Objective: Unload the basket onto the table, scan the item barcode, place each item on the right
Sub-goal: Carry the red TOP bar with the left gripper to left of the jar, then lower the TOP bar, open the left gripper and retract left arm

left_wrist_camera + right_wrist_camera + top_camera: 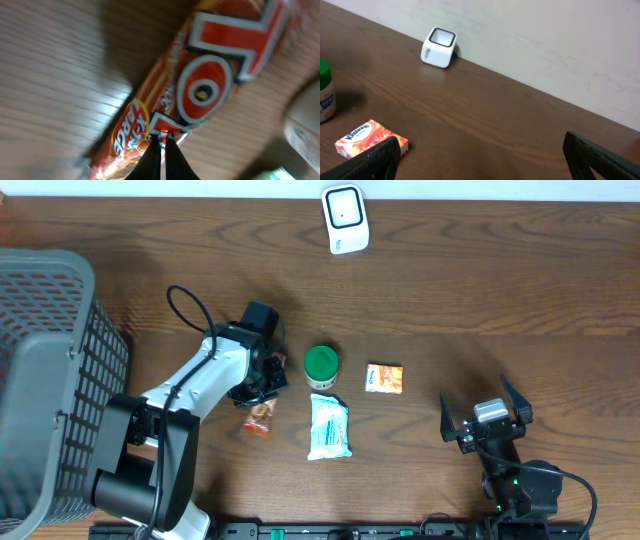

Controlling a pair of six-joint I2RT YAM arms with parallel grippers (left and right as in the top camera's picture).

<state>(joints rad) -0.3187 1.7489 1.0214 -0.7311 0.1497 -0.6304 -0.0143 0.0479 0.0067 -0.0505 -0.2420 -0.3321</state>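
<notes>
Obs: left pincer [262, 383] closed tight, tips pinching orange snack packet [258, 419], low over tabletop [450, 290], left of wipes pack [329, 426]; right pincer [487, 423] wide, empty, near right. White scanner [345, 218] at far edge, centre.

— What colour is the snack packet [165, 85]?
— Orange-red, with big red letters edged in white and a yellow badge.
— And the others?
— The barcode scanner [345, 218] is white with a pale, dark-rimmed window. The jar [321, 361] has a green lid. The Kleenex pack [384, 378] is orange, the wipes pack [329, 426] white and teal.
— The basket [100, 380]?
— Grey mesh, on a dark brown woodgrain table [500, 280].
</notes>
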